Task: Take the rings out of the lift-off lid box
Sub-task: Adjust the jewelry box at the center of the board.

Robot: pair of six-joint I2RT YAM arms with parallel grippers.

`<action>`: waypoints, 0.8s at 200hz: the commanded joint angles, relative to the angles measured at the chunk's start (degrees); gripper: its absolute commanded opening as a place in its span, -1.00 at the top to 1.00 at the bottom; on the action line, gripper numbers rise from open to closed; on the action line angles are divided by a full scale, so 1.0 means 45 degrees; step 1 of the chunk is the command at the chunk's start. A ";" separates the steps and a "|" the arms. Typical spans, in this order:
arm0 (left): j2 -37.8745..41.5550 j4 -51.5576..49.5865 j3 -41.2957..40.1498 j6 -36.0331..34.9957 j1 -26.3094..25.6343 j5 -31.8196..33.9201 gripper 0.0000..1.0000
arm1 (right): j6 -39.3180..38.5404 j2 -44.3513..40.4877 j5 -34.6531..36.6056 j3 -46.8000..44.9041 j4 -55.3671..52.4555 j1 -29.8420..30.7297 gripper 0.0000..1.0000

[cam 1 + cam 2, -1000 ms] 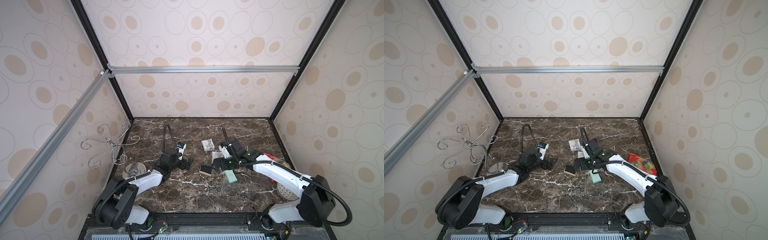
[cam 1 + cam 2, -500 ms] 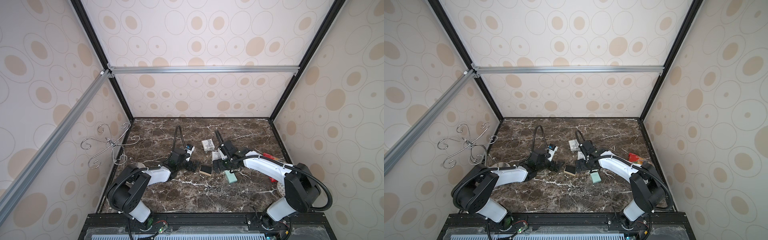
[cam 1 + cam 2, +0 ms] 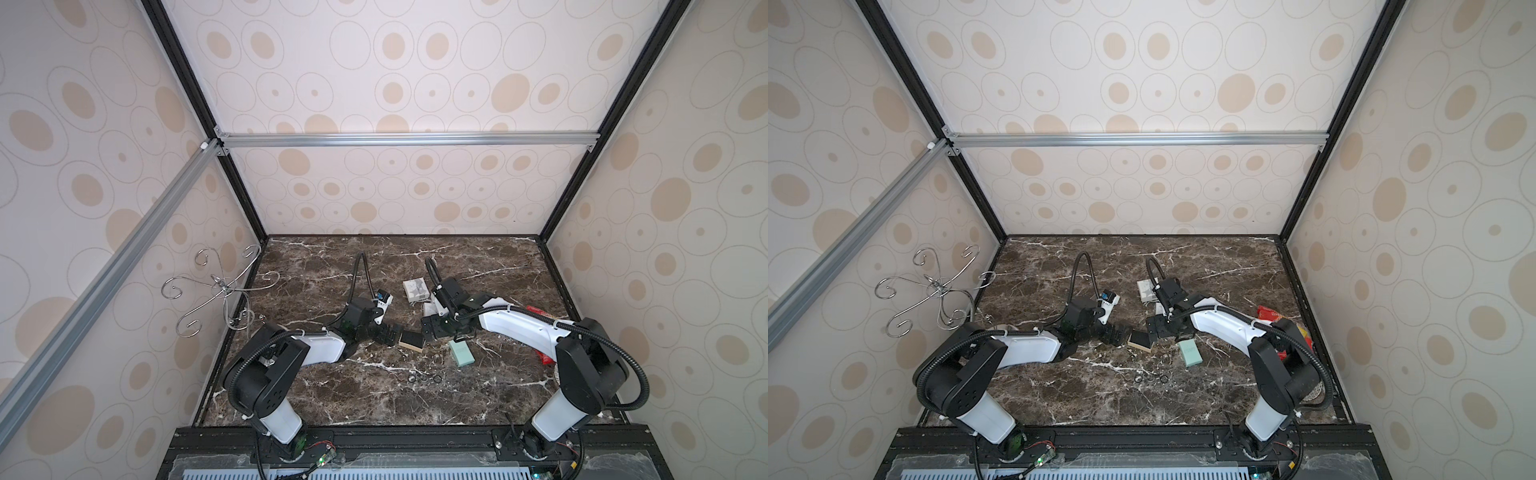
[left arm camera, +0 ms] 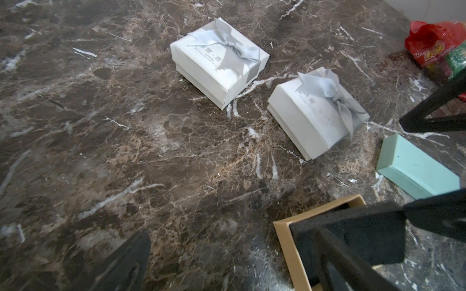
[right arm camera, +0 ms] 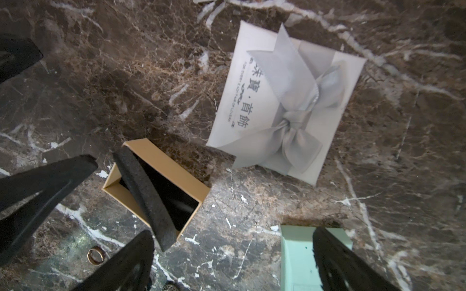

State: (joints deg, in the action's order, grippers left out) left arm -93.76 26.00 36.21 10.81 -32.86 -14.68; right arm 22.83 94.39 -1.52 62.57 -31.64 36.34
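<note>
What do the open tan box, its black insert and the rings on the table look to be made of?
Open tan box: probably kraft cardboard, matte, with thin folded walls. Black insert: seemingly foam, a thick slab with a grainy, porous face. Rings: likely metal; the ring in the right wrist view glints, gold-toned and smooth.

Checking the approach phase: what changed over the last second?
The left gripper advanced to the tan box, now beside it; the right arm swung its elbow inward, right gripper staying by the box. Both open, nothing taken. Box and mint lid unmoved.
</note>
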 commanded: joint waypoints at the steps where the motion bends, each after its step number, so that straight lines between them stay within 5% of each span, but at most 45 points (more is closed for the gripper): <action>1: -0.0122 0.0388 0.0489 0.0163 -0.0107 -0.0200 -1.00 | -0.0093 0.0211 0.0087 0.0247 -0.0079 0.0106 -0.99; 160: -0.0257 0.0872 0.0032 0.0505 -0.0110 -0.0876 -1.00 | 0.0044 0.0897 0.0396 0.0005 -0.0109 0.0103 -0.99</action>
State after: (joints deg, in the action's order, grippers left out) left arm -94.24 27.57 36.82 11.81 -32.91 -16.95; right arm 22.87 97.73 -0.38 62.59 -31.46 36.36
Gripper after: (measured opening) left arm 0.998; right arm 0.997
